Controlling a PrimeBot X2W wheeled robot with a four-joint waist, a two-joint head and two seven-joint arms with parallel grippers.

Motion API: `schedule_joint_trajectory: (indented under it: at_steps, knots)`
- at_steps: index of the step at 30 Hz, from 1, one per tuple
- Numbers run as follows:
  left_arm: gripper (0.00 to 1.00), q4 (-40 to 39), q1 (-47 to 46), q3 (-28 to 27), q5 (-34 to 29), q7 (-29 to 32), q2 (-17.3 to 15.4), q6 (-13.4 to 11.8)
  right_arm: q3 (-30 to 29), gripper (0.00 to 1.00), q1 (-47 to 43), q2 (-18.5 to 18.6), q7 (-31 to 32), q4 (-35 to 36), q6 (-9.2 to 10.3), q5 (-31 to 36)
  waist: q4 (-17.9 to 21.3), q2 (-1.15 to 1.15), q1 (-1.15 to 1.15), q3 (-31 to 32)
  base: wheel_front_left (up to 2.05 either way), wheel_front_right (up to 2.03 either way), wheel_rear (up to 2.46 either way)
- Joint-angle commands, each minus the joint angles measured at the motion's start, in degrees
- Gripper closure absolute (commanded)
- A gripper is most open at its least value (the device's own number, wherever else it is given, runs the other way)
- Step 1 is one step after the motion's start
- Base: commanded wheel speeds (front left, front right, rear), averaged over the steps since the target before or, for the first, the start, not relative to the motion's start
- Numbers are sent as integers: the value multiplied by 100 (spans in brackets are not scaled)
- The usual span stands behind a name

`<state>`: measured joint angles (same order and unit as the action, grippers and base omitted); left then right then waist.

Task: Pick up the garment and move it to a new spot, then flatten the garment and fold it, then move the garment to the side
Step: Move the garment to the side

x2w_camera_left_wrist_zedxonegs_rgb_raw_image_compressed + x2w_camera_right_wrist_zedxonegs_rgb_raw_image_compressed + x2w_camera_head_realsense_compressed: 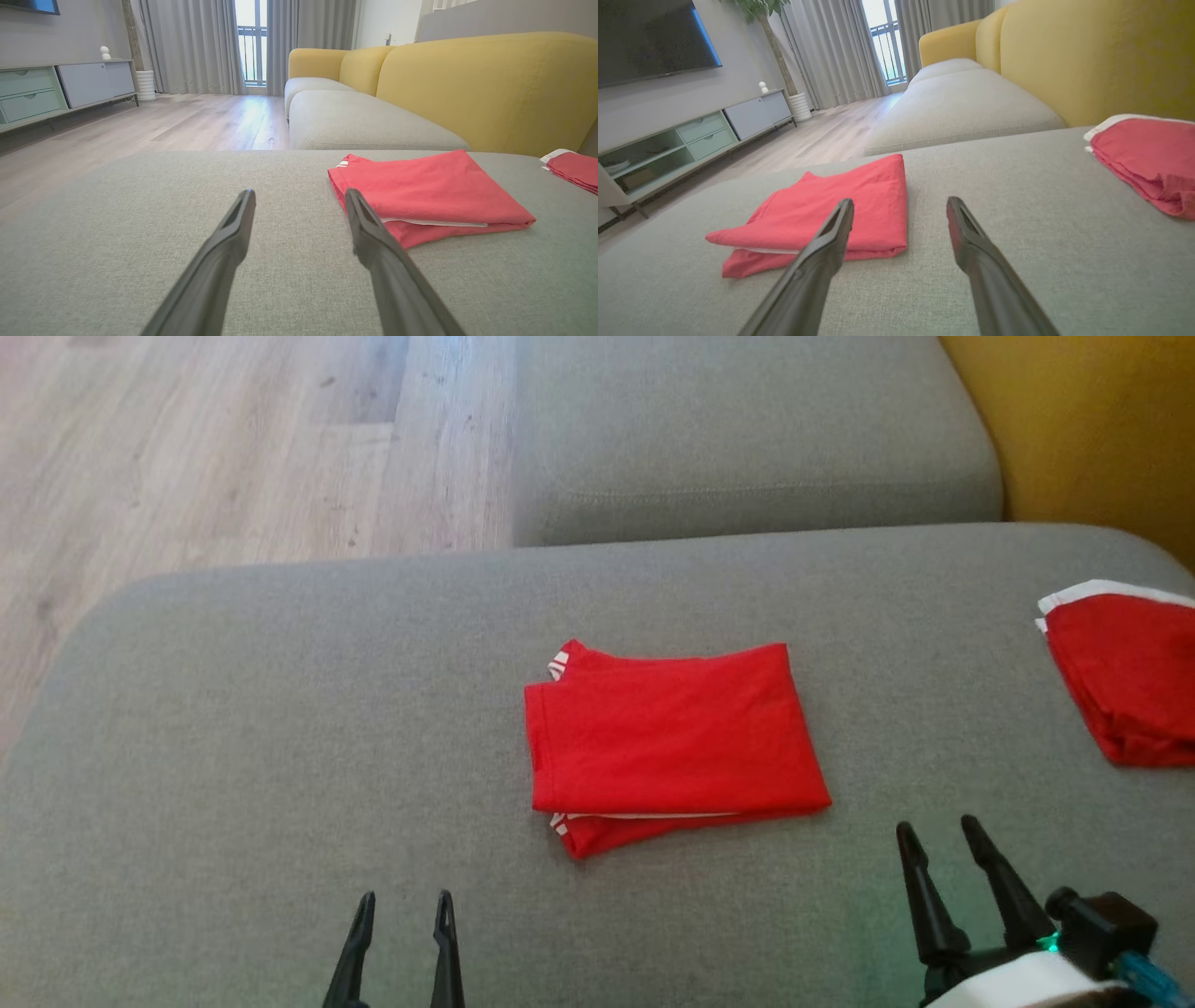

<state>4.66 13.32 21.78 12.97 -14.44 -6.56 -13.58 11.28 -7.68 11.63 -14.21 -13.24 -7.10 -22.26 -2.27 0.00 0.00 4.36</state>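
A red garment (672, 742) with white trim lies folded into a neat rectangle in the middle of the grey cushion (233, 756). It also appears in the left wrist view as the garment (420, 191) and in the right wrist view as the garment (831, 210). My left gripper (403, 901) is open near the cushion's front edge, down and left of the garment, holding nothing. My right gripper (936, 833) is open too, just off the garment's near right corner, empty. Both pairs of fingers are apart from the cloth.
A second red garment with a white edge (1125, 677) lies folded at the cushion's right side. Another grey seat cushion (747, 439) lies beyond, with the yellow sofa back (1083, 420) at the far right. Wooden floor (187, 457) runs along the left.
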Motion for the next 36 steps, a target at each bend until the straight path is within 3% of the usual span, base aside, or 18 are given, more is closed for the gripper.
schedule_joint_trajectory:
  at_steps: [1, 13, 22, 32, 33, 34, 35, 36]
  knots:
    - [0, -166, -219, -234, -88, -56, 84, 0, 163, 0, 290, 178, -78, 105, -39, -55, -19, 0, 0, -93, 0, 0, 0]
    - [0, -121, -715, -41, -189, -56, 270, 117, 392, 0, 1671, 544, 458, -656, -39, -1071, -297, 0, 0, -1026, 0, 0, 0]
    - [0, 96, -1395, 184, -190, -56, 356, 239, 955, 0, 2562, 1168, 1830, -966, -39, -2534, -665, 0, 0, -1621, 0, 0, 0]
    - [0, 146, -1593, 286, -249, -56, 366, 217, 1289, 0, 2897, 1491, 2670, -1168, -39, -3935, -812, 0, 0, -1794, 0, 0, 0]
    - [0, 147, -1598, 295, -248, -56, 367, 215, 1334, 20, 2903, 1511, 2725, -1164, -39, -4049, -821, 0, 0, -1797, 0, 0, 0]
    - [0, 147, -1602, 302, -246, -56, 367, 209, 1382, 55, 2900, 1535, 2779, -1147, -39, -4158, -828, 0, 0, -1800, 0, 0, 0]
    - [0, 146, -1604, 306, -244, -56, 367, 199, 1421, 71, 2898, 1564, 2807, -1120, -39, -4253, -831, 0, 0, -1803, 0, 0, 0]
    - [0, 142, -1606, 309, -241, -56, 367, 189, 1448, 100, 2900, 1594, 2796, -1081, -39, -4333, -830, 0, 0, -1805, 0, 0, 0]
